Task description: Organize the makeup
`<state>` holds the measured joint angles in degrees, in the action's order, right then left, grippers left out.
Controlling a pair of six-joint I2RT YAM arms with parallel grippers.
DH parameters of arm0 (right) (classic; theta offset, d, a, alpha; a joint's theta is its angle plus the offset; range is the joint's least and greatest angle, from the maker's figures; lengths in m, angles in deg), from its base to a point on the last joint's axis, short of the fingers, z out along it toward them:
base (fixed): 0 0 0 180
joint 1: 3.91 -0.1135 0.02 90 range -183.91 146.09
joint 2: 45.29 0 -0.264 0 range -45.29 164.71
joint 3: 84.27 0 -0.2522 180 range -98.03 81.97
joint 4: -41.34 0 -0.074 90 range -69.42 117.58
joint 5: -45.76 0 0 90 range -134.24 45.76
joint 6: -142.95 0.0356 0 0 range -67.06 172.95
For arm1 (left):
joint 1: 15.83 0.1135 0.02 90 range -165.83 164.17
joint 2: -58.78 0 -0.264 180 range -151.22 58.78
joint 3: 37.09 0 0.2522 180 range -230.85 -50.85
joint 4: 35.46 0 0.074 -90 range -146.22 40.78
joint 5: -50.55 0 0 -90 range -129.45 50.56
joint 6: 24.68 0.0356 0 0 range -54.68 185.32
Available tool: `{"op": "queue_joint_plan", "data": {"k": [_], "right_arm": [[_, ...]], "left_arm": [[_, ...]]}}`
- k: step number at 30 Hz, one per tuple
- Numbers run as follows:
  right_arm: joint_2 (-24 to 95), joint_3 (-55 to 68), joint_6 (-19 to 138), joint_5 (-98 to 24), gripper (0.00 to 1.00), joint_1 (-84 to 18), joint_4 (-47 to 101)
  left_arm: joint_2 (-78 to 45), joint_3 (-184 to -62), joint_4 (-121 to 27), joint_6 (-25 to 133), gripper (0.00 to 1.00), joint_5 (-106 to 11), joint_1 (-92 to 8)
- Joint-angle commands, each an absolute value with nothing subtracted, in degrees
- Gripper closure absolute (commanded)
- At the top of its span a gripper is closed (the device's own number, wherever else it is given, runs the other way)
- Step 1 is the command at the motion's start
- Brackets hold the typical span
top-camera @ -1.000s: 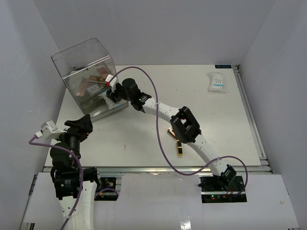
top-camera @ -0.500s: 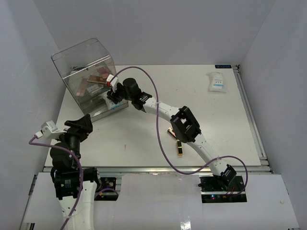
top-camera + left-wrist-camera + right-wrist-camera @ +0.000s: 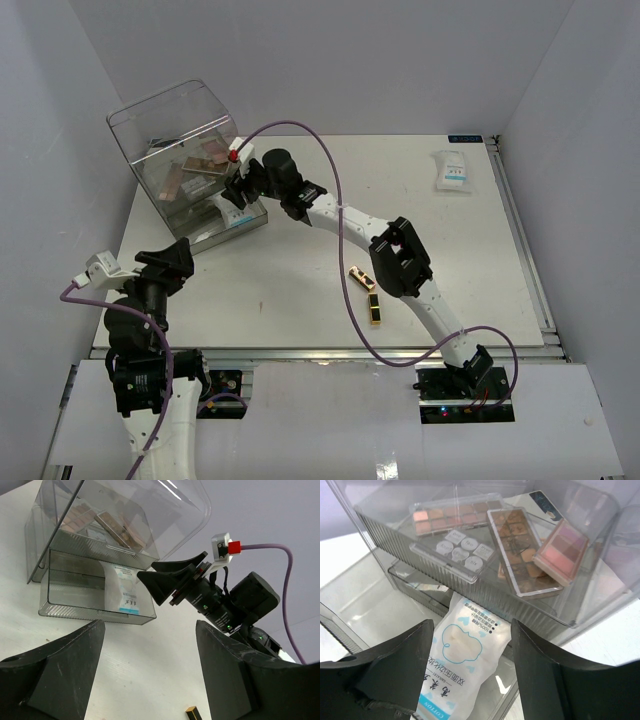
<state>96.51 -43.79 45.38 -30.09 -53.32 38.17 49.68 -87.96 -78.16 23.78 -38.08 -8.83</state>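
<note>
The step in hand is stowing a sachet (image 3: 462, 667) in the clear box (image 3: 170, 110). The packet leans tilted up in the low pull-out drawer (image 3: 90, 607) at the front of the box, printed side facing out. The right tool (image 3: 470, 635) hovers just above it with its fingers spread to either side. From the left wrist view the fingertips sit clear of the packet, so the tool looks released and is holding nothing.

On the tier above the drawer the palettes (image 3: 522, 550) lie side by side: a long one at the back, a brown one, a pink one leaning on its edge, and a clear-lidded one in front.

The left tool (image 3: 150, 630) sits high near its own base, fingers wide apart and empty, looking toward the box.

Out on the counter (image 3: 270, 280) three items remain. Two lipstick tubes (image 3: 366, 292) lie close together near the right arm's elbow, and the second sachet (image 3: 453, 170) lies well apart at the far right corner.

By my reading the task is past halfway. The next move calls for lifting the right tool straight up and back — clear of the drawer lip and the tier edge, so the packet is not dragged out — then swinging over to the lipsticks or the far sachet. The tubes are slim and may roll, so they want a square, centred pinch.
</note>
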Motion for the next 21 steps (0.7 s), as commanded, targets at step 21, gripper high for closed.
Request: {"op": "queue_joint_plan", "data": {"k": [21], "right_arm": [[95.84,-40.75,57.19,-36.39,0.32,-54.22,32.79]], "left_arm": [[49.88,-88.54,-77.34,24.27,0.16,-39.36,-8.64]]}}
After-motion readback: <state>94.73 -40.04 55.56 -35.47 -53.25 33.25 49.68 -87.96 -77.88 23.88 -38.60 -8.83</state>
